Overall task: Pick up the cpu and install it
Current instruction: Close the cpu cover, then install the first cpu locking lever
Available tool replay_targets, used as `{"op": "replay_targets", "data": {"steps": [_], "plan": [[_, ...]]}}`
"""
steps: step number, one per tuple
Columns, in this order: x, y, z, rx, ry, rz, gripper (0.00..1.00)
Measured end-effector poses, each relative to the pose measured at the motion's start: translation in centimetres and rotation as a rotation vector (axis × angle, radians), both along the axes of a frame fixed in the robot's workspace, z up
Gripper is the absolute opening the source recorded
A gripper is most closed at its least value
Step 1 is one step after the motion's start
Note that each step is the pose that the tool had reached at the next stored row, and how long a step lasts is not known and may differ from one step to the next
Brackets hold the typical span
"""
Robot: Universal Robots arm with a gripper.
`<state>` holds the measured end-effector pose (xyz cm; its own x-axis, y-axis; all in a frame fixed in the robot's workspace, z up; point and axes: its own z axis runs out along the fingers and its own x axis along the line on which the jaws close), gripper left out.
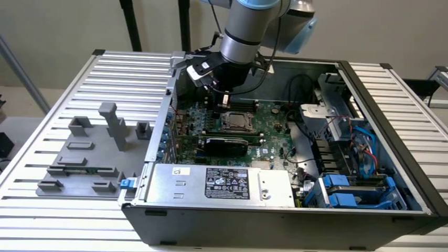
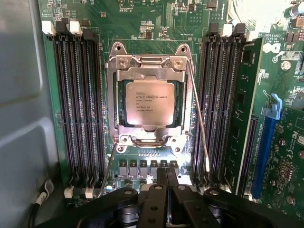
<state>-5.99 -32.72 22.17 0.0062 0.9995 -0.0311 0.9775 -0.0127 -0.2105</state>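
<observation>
Cpu (image 2: 149, 102) in socket (image 2: 149, 64) betw. RAM slots (image 2: 78, 104)

Your arm (image 1: 245, 26) enters from the top of the exterior view, its last link near vertical and the wrist pointing down. Your gripper (image 1: 225, 101) hangs slightly tilted below it. In the wrist view, jaws sit pressed together at centre, nothing held between them.

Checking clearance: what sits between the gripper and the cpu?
In the wrist view, a row of small grey components and the socket frame lie between gripper and cpu.
</observation>
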Motion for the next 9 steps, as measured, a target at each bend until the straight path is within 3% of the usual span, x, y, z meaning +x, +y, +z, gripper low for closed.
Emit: {"op": "replay_targets", "data": {"steps": [9], "plan": [[0.0, -0.01, 0.0, 0.0, 0.0, 0.0, 0.11]]}}
